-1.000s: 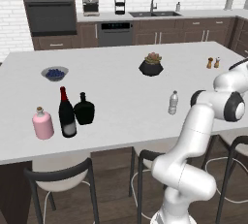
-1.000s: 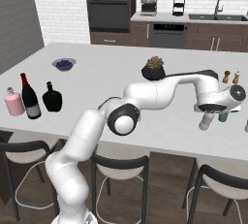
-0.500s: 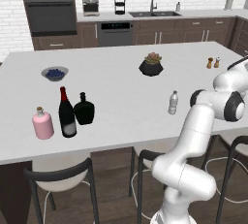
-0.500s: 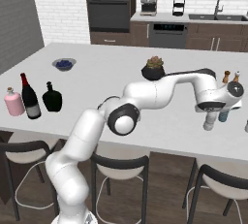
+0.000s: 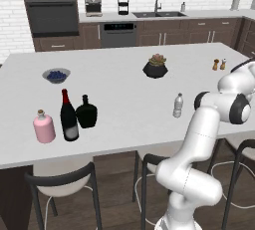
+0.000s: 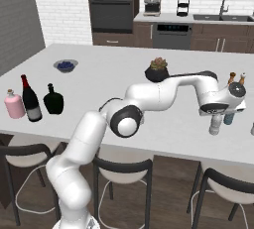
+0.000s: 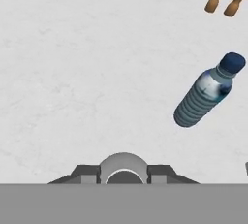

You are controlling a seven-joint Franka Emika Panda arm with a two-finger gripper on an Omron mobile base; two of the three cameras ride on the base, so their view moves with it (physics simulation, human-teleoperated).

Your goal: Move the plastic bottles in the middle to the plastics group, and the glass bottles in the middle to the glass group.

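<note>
Hand view: clear bottle [image 7: 124,164] on the counter, not between claw [image 7: 124,178] fingers.

White rounded arm [image 6: 149,96], dark grey joints

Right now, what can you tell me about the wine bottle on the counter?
The wine bottle is tall, slim and dark, like glass, with a red capped neck and a pale label low on its body. It stands upright on the white counter near the front edge, between the pink bottle and the black flask. It stands very close to the flask; whether they touch cannot be told. Nothing grips it.
</note>
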